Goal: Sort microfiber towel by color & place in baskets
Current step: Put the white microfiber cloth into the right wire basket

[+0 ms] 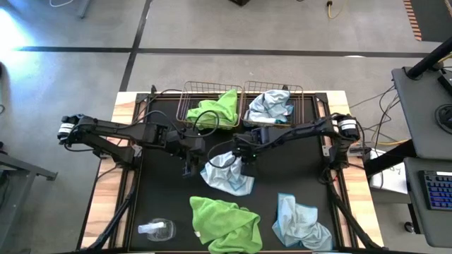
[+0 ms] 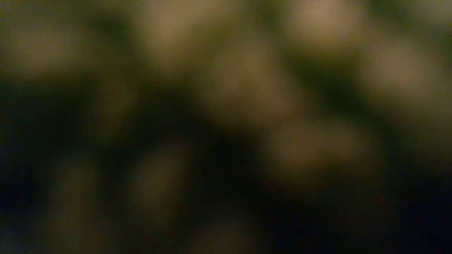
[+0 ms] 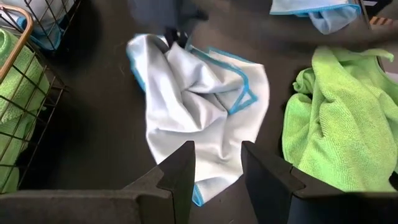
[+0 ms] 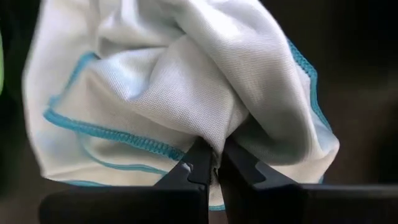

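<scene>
Now I have the right gripper (image 4: 214,163) pinched shut on a raised fold of the pale blue microfiber towel with the brighter blue stitched hem (image 1: 227,174), which lies crumpled at the middle of the black table mat (image 1: 296,169). Gripping a peak gives the fingers something to bite. My left gripper (image 3: 217,168) hovers just beside the same cloth, fingers parted and empty, out of the way. Behind sit the two brownish wire-mesh baskets: the left basket (image 1: 191,90) holds a lime green towel (image 1: 217,109), the right basket (image 1: 299,92) a blue one (image 1: 272,104), so I judge this cloth belongs in the right. Another green towel (image 1: 224,222) and blue towel (image 1: 300,226) wait at the near edge.
</scene>
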Robot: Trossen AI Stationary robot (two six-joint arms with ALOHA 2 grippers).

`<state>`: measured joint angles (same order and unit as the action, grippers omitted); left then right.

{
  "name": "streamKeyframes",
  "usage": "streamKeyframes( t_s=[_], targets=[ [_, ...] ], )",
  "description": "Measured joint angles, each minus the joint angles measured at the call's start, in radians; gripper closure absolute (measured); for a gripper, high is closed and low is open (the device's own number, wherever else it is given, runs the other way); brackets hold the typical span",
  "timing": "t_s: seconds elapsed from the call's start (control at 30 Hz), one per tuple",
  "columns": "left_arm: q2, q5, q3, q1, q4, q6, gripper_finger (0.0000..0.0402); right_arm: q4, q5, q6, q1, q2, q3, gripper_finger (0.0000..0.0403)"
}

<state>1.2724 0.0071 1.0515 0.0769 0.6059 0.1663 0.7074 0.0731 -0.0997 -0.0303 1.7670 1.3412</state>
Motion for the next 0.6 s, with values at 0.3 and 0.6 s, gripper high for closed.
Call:
streamKeyframes(
  t_s=[0.3,0.6],
  targets=[
    [-0.001,-0.001,0.0,0.0,0.011,-0.029,0.0286,0.014,-0.153,0.021,0.0,-0.143,0.063,0.039],
    [-0.001,-0.076,0.0,0.0,0.025,-0.047,0.0286,0.007,-0.35,-0.001,0.0,-0.301,0.089,0.039]
  ],
)
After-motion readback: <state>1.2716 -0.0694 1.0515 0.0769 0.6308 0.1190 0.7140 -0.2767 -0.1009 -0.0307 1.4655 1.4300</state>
